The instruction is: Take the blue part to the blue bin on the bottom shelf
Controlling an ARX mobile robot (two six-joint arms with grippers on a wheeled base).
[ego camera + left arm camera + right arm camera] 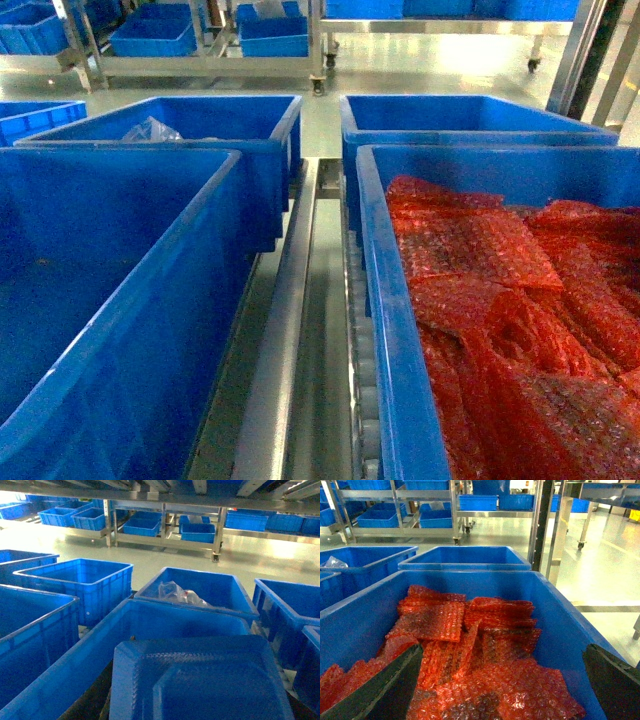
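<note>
Blue moulded plastic dominates every view. Head camera: four deep rectangular blue plastic bins sit in two lanes on the steel roller rack (300, 330), a flat silver rail running between the lanes with small white rollers just showing along its right side.

Near left bin (110, 300): smooth walls, thick rolled rim, interior dark, contents not visible from the head view. Far left bin (200, 125): holds a crumpled clear plastic bag (150, 130). Near right bin (400, 330): heaped with red bubble-wrap sheets (520, 310), dimpled texture, glossy, overlapping and creased. Far right bin (470, 120): interior hidden by its front wall.

Left wrist camera: a large blue plastic part (200, 680), flat and tray-like with stepped, chamfered corners and a finely ribbed edge, fills the lower frame close to the lens and over the near left bin. Left end effector grips the part.

Right wrist camera: two dark matte fingers (385, 690) of the right end effector (500, 690) stand wide apart at the frame's lower corners, over the red bubble-wrap, holding nothing.

Background: pale glossy floor (420, 60), steel shelving frames on castors carrying more shallow blue crates (155, 35).
</note>
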